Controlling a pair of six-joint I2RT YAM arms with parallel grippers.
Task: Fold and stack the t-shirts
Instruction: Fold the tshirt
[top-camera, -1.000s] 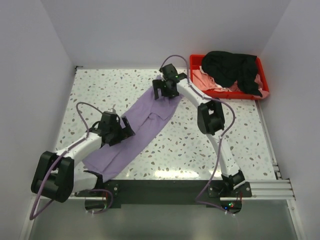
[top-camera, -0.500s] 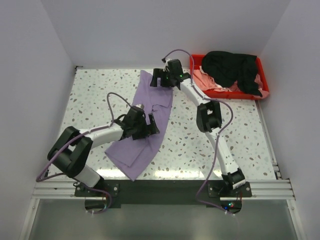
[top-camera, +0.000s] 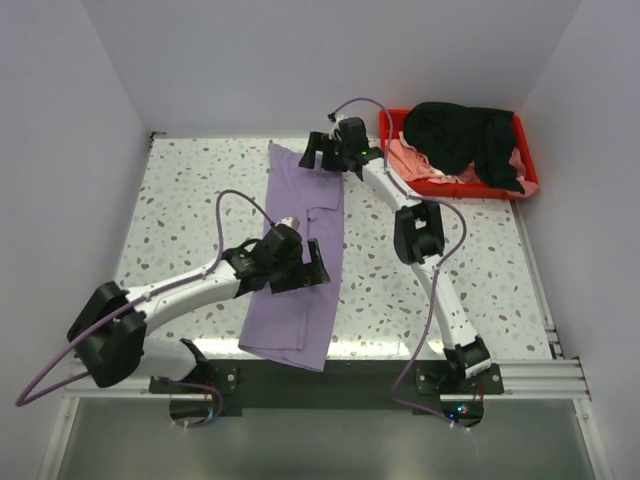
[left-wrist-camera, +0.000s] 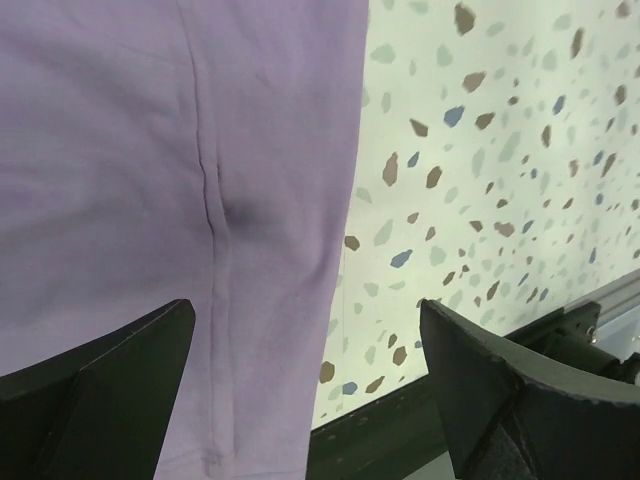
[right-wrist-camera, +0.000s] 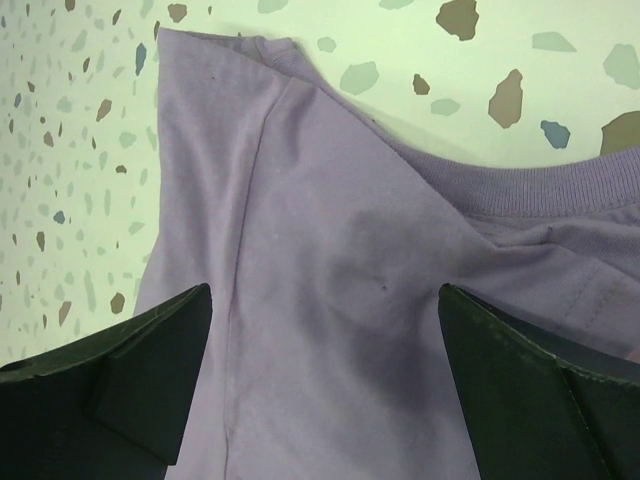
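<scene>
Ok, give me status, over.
Both open: left fingers, right fingers, over lavender shirt. Shirt lies stretched on table. In red tray: black shirt, pink shirt. Nothing blocking.

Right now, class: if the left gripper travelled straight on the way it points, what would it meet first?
The lavender t-shirt, near its side seam. The open left gripper points down at the cloth's edge, one finger over bare table. Height above it is unclear.

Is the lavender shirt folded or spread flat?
Partly folded: the lavender shirt lies as one long narrow strip, with no sleeves spread sideways.
</scene>
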